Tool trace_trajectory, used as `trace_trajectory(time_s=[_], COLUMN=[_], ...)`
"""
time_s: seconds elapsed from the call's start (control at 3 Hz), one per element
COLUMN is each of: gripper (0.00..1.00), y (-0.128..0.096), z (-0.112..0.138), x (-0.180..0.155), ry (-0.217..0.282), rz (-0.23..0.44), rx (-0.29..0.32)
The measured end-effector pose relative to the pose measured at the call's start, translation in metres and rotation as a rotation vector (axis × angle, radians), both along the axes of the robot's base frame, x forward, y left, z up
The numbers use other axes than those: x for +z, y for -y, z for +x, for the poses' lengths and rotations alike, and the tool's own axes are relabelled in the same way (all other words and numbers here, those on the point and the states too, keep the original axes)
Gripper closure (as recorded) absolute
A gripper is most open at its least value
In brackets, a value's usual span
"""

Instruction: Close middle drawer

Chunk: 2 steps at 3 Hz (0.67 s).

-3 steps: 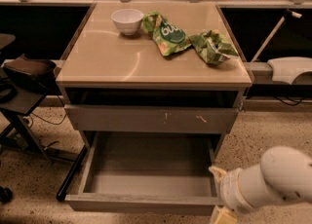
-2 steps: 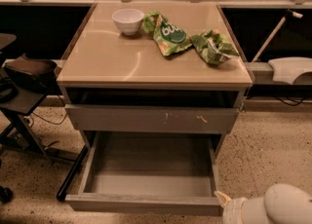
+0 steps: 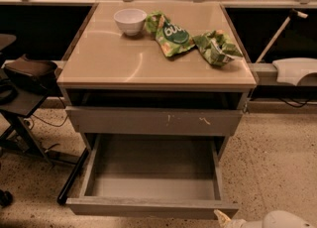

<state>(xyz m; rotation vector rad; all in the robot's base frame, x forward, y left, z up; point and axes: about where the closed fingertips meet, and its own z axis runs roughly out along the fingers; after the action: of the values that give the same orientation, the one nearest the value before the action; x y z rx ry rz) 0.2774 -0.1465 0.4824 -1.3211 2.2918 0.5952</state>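
Observation:
The middle drawer (image 3: pixel 151 207) is pulled far out of the cabinet, low in the camera view. Its plain grey front faces me and its grey box interior (image 3: pixel 153 170) is empty. Above it sits a grey drawer front with small pale scratch marks (image 3: pixel 153 121), pushed in. My gripper (image 3: pixel 223 218) shows only as a pale tip at the bottom edge, just below the open drawer's front right corner, with the white arm (image 3: pixel 280 220) behind it. It is not touching the drawer.
The tan cabinet top (image 3: pixel 114 58) holds a white bowl (image 3: pixel 130 21) and two green snack bags (image 3: pixel 172 34) (image 3: pixel 216 47). A black chair (image 3: pixel 22 81) stands at the left. A white object (image 3: pixel 296 69) lies on the ledge at the right. The floor is speckled.
My arm has dropped down and toward the bottom right, leaving only a sliver in view. The drawer has not moved.

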Motion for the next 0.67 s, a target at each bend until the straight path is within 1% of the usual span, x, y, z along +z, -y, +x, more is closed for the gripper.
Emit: trace_trajectory(time_s=[0.33, 0.67], gripper=[0.0, 0.0], y=[-0.004, -0.012], z=[-0.011, -0.011], x=[-0.024, -0.063], ry=[-0.06, -0.133], rz=[0.032, 0.059], rx=[0.013, 0.021])
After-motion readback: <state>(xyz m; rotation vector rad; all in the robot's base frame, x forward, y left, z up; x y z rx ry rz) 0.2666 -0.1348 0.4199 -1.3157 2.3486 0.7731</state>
